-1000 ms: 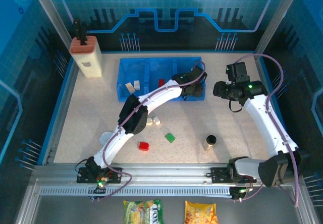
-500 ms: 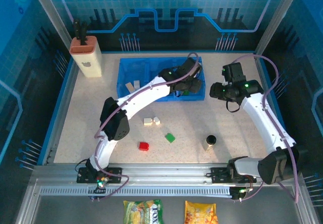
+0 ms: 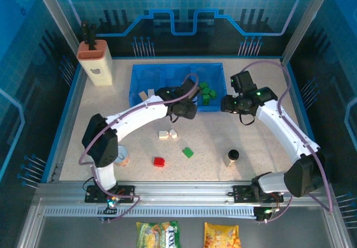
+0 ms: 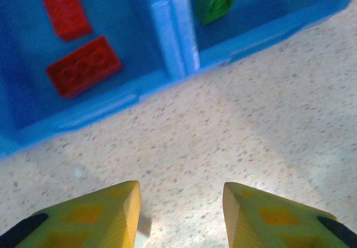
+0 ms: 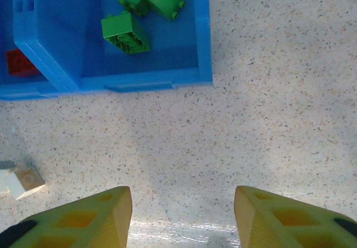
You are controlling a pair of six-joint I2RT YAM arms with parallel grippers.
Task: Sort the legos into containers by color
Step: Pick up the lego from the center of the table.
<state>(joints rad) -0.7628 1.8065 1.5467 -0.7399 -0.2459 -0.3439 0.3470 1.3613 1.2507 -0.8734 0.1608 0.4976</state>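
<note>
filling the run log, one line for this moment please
left gripper open, empty | right gripper open, empty | red lego, green lego loose on table

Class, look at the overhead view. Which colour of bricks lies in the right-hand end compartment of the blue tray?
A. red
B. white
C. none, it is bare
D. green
D: in the overhead view the green bricks lie in the right-hand end compartment of the blue tray. The right wrist view shows them inside that same corner compartment.
</note>
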